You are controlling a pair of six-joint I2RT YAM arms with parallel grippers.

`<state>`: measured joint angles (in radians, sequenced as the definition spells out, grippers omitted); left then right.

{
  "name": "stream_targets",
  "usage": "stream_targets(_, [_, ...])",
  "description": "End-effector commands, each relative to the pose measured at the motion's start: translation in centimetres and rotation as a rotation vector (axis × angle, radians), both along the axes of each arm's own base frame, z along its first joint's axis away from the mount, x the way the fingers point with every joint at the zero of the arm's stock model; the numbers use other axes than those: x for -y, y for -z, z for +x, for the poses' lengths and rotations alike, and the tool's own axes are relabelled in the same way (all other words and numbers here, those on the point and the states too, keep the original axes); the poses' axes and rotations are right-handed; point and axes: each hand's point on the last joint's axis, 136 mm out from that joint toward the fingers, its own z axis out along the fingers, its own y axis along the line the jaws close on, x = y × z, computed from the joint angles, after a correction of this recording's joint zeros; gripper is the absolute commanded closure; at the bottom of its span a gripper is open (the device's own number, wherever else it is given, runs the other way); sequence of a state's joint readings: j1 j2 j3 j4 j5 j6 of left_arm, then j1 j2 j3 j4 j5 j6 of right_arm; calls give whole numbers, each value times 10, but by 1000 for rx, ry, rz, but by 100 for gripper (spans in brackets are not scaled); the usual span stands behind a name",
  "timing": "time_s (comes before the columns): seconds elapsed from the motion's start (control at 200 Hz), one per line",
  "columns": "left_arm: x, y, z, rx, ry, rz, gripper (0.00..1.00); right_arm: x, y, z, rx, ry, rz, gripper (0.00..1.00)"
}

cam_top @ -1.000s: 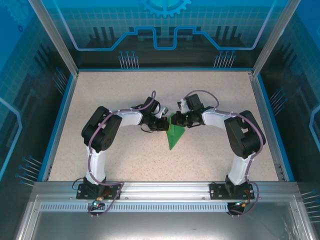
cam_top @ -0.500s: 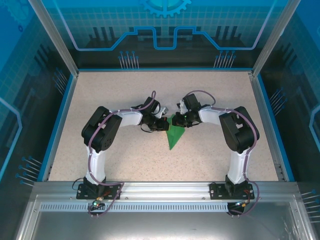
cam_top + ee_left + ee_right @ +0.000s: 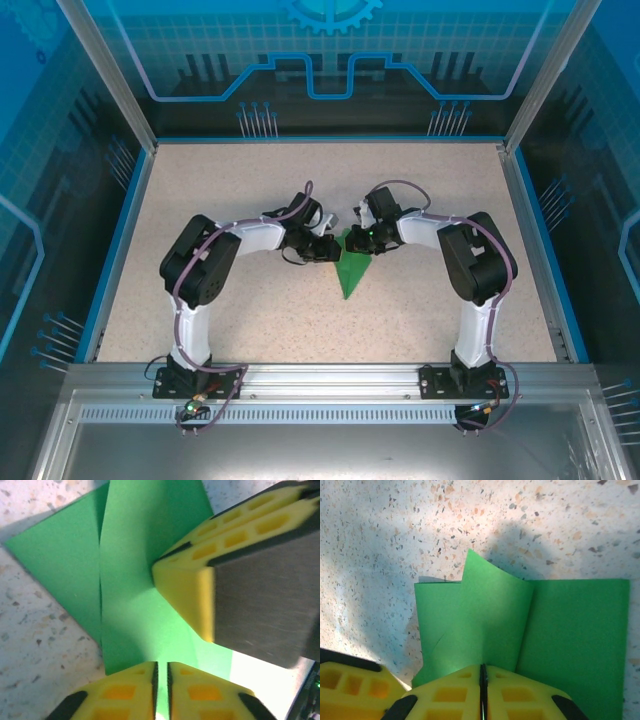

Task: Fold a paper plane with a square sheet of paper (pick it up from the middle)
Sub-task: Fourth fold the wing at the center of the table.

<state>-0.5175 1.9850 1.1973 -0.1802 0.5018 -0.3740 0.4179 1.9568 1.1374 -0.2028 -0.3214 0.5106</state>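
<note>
The green sheet of paper (image 3: 349, 275) lies folded into a pointed shape at mid-table, its tip towards the arms. Both grippers meet at its far end. My left gripper (image 3: 333, 250) comes in from the left. In the left wrist view its yellow fingertips (image 3: 161, 680) stand a narrow slit apart, with the green paper (image 3: 135, 555) showing through the slit. My right gripper (image 3: 357, 240) comes in from the right, and its yellow fingers (image 3: 185, 585) press on a raised flap. In the right wrist view the right gripper (image 3: 483, 680) is shut on the upright fold of the paper (image 3: 570, 630).
The speckled tabletop (image 3: 250, 320) is bounded by a blue rim (image 3: 112, 250) and transparent walls. A metal rail (image 3: 330, 380) carries both arm bases at the near edge. A left fingertip (image 3: 350, 685) shows at the bottom left of the right wrist view.
The left jaws have parted from shut to a narrow slit. The right arm's elbow has swung in towards the centre. The paper has barely moved.
</note>
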Motion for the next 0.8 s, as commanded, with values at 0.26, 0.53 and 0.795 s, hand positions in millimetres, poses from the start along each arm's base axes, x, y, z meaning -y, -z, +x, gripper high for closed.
stream_targets(0.26, [12,-63,-25,99,12,-1,79,20,23,-7,-57,17,-71,91])
stream_targets(0.53, [11,-46,-63,86,-24,92,79,21,21,-8,-54,13,-59,92])
stream_targets(0.795, [11,-29,-81,54,-80,130,72,20,17,-8,-48,11,-53,93])
